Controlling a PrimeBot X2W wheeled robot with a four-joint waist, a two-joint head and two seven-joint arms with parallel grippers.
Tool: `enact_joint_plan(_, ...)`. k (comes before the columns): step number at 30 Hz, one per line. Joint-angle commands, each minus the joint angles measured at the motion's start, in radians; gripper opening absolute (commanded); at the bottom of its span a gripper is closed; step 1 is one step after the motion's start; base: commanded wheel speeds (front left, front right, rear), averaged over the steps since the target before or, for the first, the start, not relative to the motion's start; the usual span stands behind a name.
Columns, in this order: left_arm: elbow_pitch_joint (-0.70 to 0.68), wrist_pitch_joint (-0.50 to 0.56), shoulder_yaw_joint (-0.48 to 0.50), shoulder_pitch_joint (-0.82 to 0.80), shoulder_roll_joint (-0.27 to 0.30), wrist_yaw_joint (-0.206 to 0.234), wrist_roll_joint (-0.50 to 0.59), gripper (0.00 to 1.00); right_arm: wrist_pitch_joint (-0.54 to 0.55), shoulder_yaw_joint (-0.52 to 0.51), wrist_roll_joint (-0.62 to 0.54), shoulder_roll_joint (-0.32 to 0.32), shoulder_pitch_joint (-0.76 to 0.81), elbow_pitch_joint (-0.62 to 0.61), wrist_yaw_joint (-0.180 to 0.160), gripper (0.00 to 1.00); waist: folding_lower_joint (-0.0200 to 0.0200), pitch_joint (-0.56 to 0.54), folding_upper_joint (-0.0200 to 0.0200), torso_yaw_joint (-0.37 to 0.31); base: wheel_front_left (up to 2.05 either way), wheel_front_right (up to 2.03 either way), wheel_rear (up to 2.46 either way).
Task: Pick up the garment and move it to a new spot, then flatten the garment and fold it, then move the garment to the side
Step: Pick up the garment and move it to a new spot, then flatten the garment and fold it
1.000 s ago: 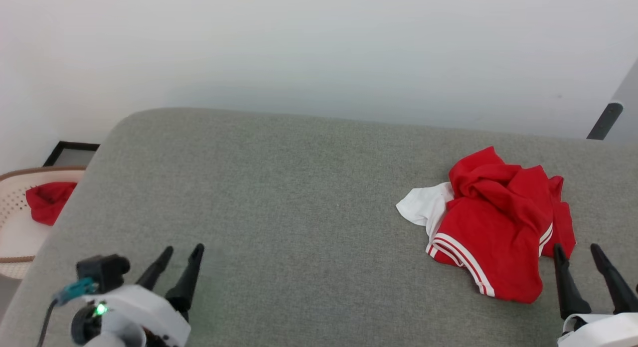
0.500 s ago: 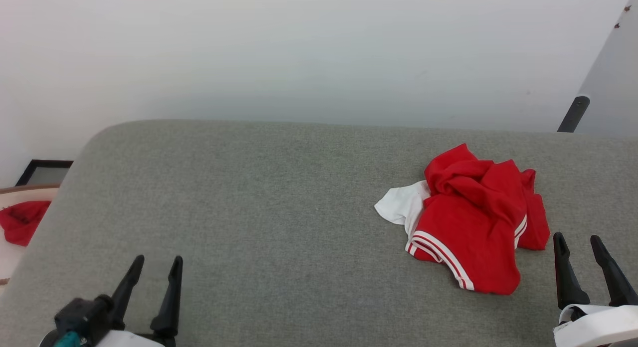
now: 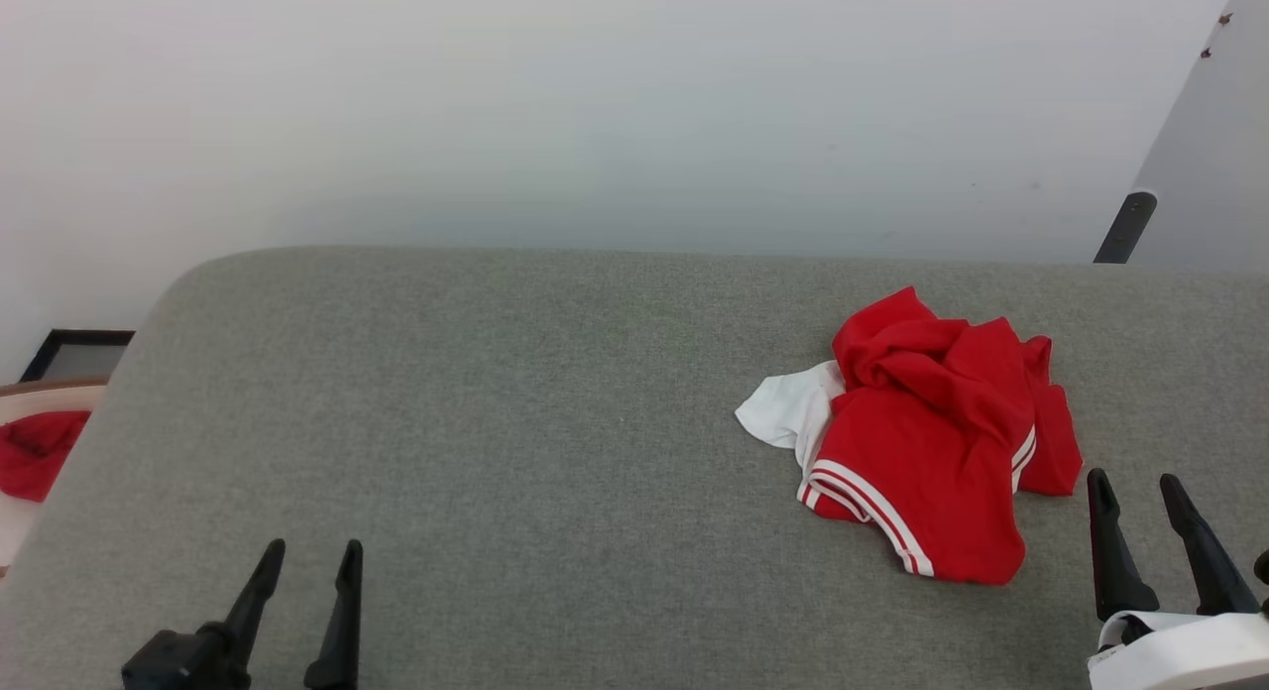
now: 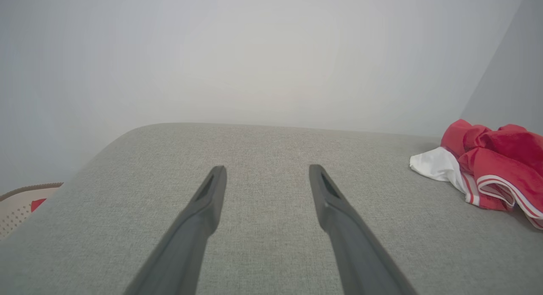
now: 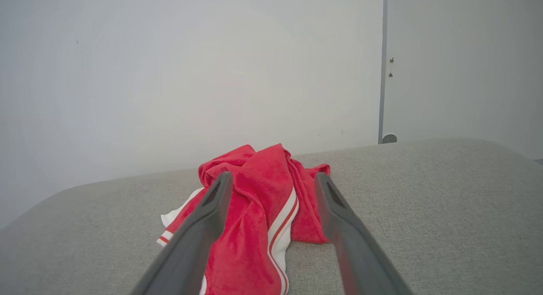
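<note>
Left gripper (image 3: 313,545) at about the same height as before, far from garment (image 3: 932,447).

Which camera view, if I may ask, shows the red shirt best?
The head view: the whole red shirt lies unobstructed on the grey fabric surface. The right wrist view hides part behind the right gripper; the left wrist view crops it at the edge.

This looks like a room in a home: a broad grey upholstered cushion (image 3: 496,422) stands against a bare white wall (image 3: 595,105), with a door (image 5: 462,62) nearby. A perforated laundry basket (image 4: 17,204) holding a red cloth (image 3: 35,452) sits beside it, and a crumpled shirt (image 3: 922,442) lies on top.
</note>
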Motion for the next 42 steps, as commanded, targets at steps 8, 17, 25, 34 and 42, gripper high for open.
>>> enact_joint_plan(8,0.011,0.0,0.038,0.002,-0.036,-0.039,0.054,1.0,-0.006,-0.001,-0.012,0.006,-0.003,0.0,-0.001,1.0,0.0,-0.001,-0.0001,0.004,0.0,0.0,0.0)
enact_joint_plan(17,0.018,0.0,0.058,0.004,-0.057,-0.058,0.084,1.0,-0.005,0.004,-0.009,0.006,-0.008,0.002,-0.001,1.0,0.0,-0.002,-0.0001,0.002,0.0,0.0,0.0)
enact_joint_plan(25,0.019,0.0,0.068,0.004,-0.067,-0.067,0.099,1.0,-0.007,0.005,-0.01,0.009,-0.011,0.005,-0.001,1.0,0.0,-0.001,-0.0001,-0.001,0.0,0.0,0.0)
enact_joint_plan(34,0.027,0.009,0.022,-0.062,-0.055,-0.078,0.084,1.0,-0.016,0.004,-0.006,0.019,-0.022,0.001,-0.001,1.0,0.0,0.013,-0.0001,-0.02,0.0,0.0,0.0)
enact_joint_plan(42,0.045,0.148,-0.184,-0.468,0.046,-0.08,0.026,1.0,-0.032,0.028,-0.001,0.039,-0.074,-0.006,-0.001,1.0,0.0,0.093,-0.0001,-0.076,0.0,0.0,0.0)
